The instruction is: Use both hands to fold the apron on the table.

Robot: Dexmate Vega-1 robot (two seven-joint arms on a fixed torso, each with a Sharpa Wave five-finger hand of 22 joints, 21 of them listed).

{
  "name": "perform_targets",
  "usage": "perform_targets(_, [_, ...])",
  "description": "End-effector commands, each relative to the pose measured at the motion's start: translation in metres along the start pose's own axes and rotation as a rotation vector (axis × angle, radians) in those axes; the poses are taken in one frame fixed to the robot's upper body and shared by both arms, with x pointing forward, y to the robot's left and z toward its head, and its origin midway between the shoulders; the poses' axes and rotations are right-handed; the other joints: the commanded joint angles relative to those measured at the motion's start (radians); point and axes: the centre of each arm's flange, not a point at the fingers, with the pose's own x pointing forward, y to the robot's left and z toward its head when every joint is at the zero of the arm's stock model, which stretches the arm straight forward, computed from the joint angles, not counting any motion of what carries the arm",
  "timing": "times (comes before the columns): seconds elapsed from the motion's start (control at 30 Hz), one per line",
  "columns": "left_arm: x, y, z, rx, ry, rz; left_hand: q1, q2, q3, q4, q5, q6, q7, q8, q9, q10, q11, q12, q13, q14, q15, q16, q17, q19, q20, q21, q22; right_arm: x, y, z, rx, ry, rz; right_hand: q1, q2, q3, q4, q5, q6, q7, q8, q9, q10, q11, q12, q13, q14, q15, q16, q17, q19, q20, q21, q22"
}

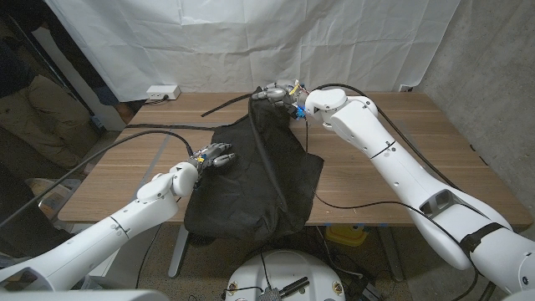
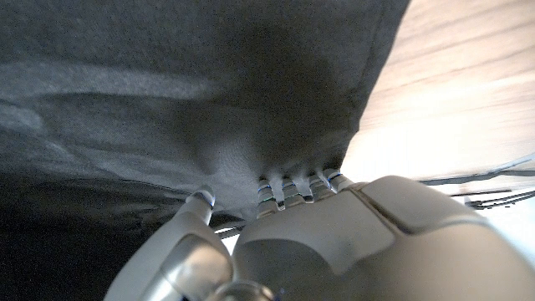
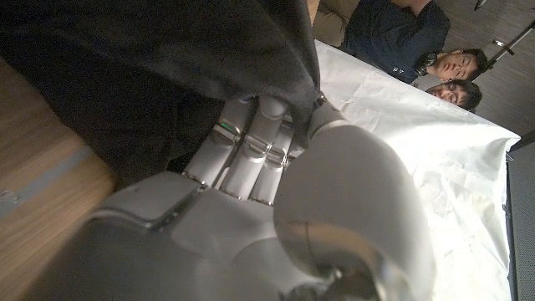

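Gripping black apron (image 1: 251, 176) — right robot hand only.

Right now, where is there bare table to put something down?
Bare wood lies right of the apron, under the right arm, and along the left edge beyond the left hand. The far middle is crowded: the right hand grips the apron there, beside straps.

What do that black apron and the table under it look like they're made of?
The apron looks like soft matte black woven cloth: it drapes, creases and bunches where the right robot hand grips it, and a fine weave shows in the left wrist view. The table looks like wood or wood-look laminate, with brown grain lines and a smooth, slightly shiny top.
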Motion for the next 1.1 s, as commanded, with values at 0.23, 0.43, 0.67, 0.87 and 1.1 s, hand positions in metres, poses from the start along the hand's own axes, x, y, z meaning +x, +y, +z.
perform_targets(0.23, [0.002, 0.001, -0.004, -0.007, 0.005, 0.000, 0.008, -0.003, 0.002, 0.003, 0.007, -0.001, -0.003, 0.007, 0.004, -0.001, 0.000, 0.006, 0.005, -0.010, -0.060, 0.007, 0.003, 0.003, 0.002, 0.003, 0.005, 0.026, 0.013, 0.014, -0.028, -0.028, 0.071, 0.008, -0.005, 0.006, -0.002, 0.000, 0.037, 0.035, 0.005, 0.003, 0.004, 0.000, 0.001, 0.001, 0.005, -0.005, -0.005, 0.004, -0.007, 0.000, 0.014, -0.003])
perform_targets(0.43, [0.002, 0.000, -0.005, -0.011, 0.003, 0.001, 0.008, -0.003, 0.002, 0.003, 0.006, -0.001, -0.004, 0.007, 0.004, -0.002, -0.001, 0.006, 0.005, -0.010, -0.060, 0.008, 0.003, 0.004, 0.002, 0.002, 0.005, 0.034, 0.017, 0.015, -0.028, -0.030, 0.096, 0.007, -0.006, 0.007, -0.002, 0.000, 0.037, 0.034, 0.004, 0.002, 0.005, -0.001, 0.002, 0.001, 0.004, -0.005, -0.007, 0.005, -0.010, -0.001, 0.022, -0.005])
perform_targets(0.67, [0.002, -0.001, -0.005, -0.013, 0.004, 0.000, 0.008, -0.003, 0.002, 0.003, 0.006, -0.001, -0.003, 0.007, 0.004, -0.001, -0.001, 0.006, 0.005, -0.009, -0.060, 0.008, 0.003, 0.005, 0.001, 0.002, 0.005, 0.039, 0.023, 0.016, -0.025, -0.038, 0.114, 0.007, -0.006, 0.009, -0.002, 0.000, 0.038, 0.034, 0.003, 0.001, 0.006, -0.001, 0.002, 0.002, 0.004, -0.005, -0.008, 0.006, -0.014, -0.001, 0.030, -0.008])
perform_targets(0.87, [0.003, -0.001, -0.004, -0.012, 0.004, -0.002, 0.008, -0.002, 0.002, 0.003, 0.006, -0.001, -0.003, 0.007, 0.004, -0.001, 0.000, 0.006, 0.005, -0.009, -0.060, 0.008, 0.003, 0.005, 0.001, 0.000, 0.005, 0.042, 0.028, 0.017, -0.015, -0.061, 0.131, 0.006, -0.006, 0.010, -0.002, -0.001, 0.038, 0.034, 0.002, 0.000, 0.007, -0.003, 0.001, 0.001, 0.004, -0.005, -0.009, 0.006, -0.017, -0.001, 0.039, -0.010])
perform_targets(1.1, [0.003, -0.002, -0.003, -0.013, -0.004, -0.002, 0.008, -0.002, 0.002, 0.003, 0.006, -0.002, -0.003, 0.007, 0.004, -0.001, 0.000, 0.006, 0.005, -0.009, -0.060, 0.008, 0.003, 0.005, 0.001, -0.001, 0.005, 0.049, 0.035, 0.023, -0.011, -0.105, 0.164, 0.005, -0.007, 0.011, -0.002, -0.001, 0.038, 0.035, 0.000, -0.001, 0.004, -0.001, 0.001, 0.005, 0.005, -0.005, -0.010, 0.007, -0.021, -0.002, 0.047, -0.013])
